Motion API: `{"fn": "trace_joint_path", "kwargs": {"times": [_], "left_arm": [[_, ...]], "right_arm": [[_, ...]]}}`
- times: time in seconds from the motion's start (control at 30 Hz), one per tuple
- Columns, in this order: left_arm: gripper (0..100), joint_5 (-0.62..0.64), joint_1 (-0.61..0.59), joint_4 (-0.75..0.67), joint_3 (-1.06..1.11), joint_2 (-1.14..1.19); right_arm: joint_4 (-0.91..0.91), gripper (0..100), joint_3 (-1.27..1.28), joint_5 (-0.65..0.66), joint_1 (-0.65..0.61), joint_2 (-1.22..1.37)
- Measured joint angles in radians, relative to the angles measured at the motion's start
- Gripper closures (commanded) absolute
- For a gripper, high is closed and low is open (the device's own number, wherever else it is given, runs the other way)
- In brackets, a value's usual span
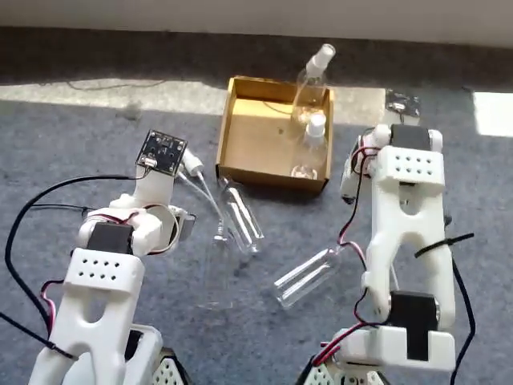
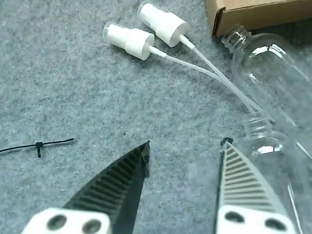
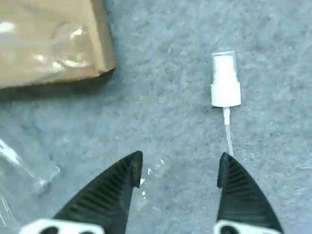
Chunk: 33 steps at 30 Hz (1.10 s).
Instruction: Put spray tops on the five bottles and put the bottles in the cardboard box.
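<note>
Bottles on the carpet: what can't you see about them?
- Left wrist view: first bottle and second bottle run off the picture's edge, so their bases are cut off.
- Right wrist view: edge bottle is cropped; which end it is cannot be told.
- High view: faint bottle is too see-through to trace its outline.

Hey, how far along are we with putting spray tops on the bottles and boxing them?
Done: the cardboard box holds two topped bottles, one leaning on its far wall and one nearer. In hand: nothing; the left gripper and right gripper are open. Left: three bare bottles lie outside the box, with three loose spray tops to fit.
</note>
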Motion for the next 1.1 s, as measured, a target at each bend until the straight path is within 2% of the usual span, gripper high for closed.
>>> {"fn": "trace_joint_path", "kwargs": {"times": [0.27,0.4,0.63,0.8,0.93,1.1], "left_arm": [[79,0.0,0.0,0.0,0.0,0.0],[79,0.0,0.0,0.0,0.0,0.0],[79,0.0,0.0,0.0,0.0,0.0],[79,0.0,0.0,-0.009,0.006,0.0],[79,0.0,0.0,-0.046,0.031,0.0],[79,0.0,0.0,-0.052,0.031,0.0]], "right_arm": [[-0.031,78.1,0.345,0.5,-0.143,-0.224],[-0.092,78.1,0.47,0.574,-0.157,-0.267],[-0.101,78.1,0.491,0.456,-0.055,-0.278],[-0.035,77.9,0.491,0.407,-0.12,-0.284],[-0.02,77.8,0.473,0.209,-0.213,-0.284],[-0.028,77.8,0.436,-0.181,-0.224,-0.284]]}}
